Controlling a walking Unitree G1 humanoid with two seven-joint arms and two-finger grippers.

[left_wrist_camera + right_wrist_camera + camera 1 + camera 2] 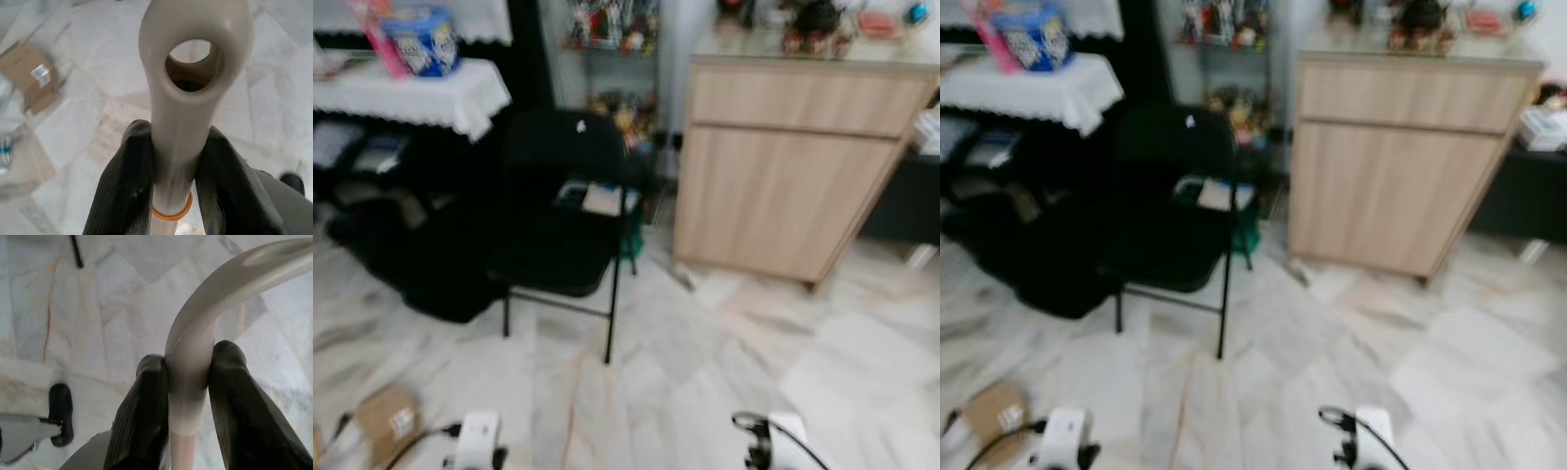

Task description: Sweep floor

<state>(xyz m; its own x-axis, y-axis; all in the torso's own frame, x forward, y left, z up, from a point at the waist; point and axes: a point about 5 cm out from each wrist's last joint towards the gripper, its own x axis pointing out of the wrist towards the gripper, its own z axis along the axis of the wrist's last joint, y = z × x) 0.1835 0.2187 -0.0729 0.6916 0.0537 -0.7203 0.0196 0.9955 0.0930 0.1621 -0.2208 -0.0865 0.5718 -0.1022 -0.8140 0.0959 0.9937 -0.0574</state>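
Note:
In the left wrist view my left gripper (178,142) is shut on a beige broom handle (195,68) just below its hanging hole, with an orange ring (171,213) lower on the shaft. My right gripper (188,367) is shut on a curved beige handle (220,293) that bends away over the floor. What these handles end in is hidden. My left arm (475,436) and right arm (773,436) show at the bottom of the blurred eye views, above the white marble floor (705,352).
A black folding chair (563,206) stands ahead, with a dark bag (421,259) to its left under a white-clothed table (411,93). At right is a wooden cabinet (783,166). A cardboard box (389,419) lies near my left arm.

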